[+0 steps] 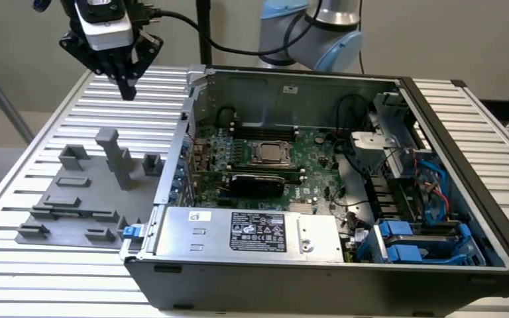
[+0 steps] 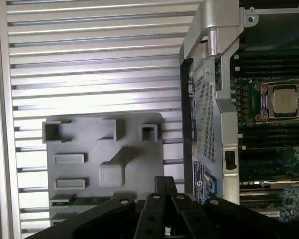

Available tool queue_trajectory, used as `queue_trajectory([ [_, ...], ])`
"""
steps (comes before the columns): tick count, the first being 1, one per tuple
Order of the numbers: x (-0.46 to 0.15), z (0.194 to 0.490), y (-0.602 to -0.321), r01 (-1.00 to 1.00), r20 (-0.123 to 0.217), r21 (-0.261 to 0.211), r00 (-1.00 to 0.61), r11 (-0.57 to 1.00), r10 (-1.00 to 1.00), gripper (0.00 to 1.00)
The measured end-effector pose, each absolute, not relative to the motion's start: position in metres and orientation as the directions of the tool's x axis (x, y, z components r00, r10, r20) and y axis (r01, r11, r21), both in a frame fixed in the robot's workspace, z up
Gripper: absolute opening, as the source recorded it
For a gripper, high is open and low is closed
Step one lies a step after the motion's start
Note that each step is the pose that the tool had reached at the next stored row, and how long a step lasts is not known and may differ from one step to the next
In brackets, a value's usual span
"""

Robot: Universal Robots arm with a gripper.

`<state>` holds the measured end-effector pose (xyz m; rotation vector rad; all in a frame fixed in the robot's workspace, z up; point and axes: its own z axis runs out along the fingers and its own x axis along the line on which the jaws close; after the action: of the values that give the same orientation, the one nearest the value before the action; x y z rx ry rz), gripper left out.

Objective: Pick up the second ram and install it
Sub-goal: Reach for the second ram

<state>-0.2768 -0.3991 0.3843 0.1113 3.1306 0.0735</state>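
Hovering well above the grey fixture [image 1: 56, 199], the gripper [image 1: 128, 91], jaws pressed together and pinching nothing. Set in a long slot of that fixture, at the edge opposite its three upright pockets: the second ram [image 2: 87, 200], a thin, narrow green strip, mostly sunk in, chips too small to tell. Just beside the fixture, the open computer case [image 1: 325, 285].
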Motion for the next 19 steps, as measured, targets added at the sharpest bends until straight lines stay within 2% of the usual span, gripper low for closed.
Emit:
queue_trajectory([
  [15, -0.341, 0.372, -0.404, 0.072, 0.018, 0.039, -0.997, 0.997, 0.071, 0.11],
  [19, -0.347, 0.371, -0.415, 0.071, 0.018, 0.039, -0.997, 0.997, 0.071, 0.11],
])
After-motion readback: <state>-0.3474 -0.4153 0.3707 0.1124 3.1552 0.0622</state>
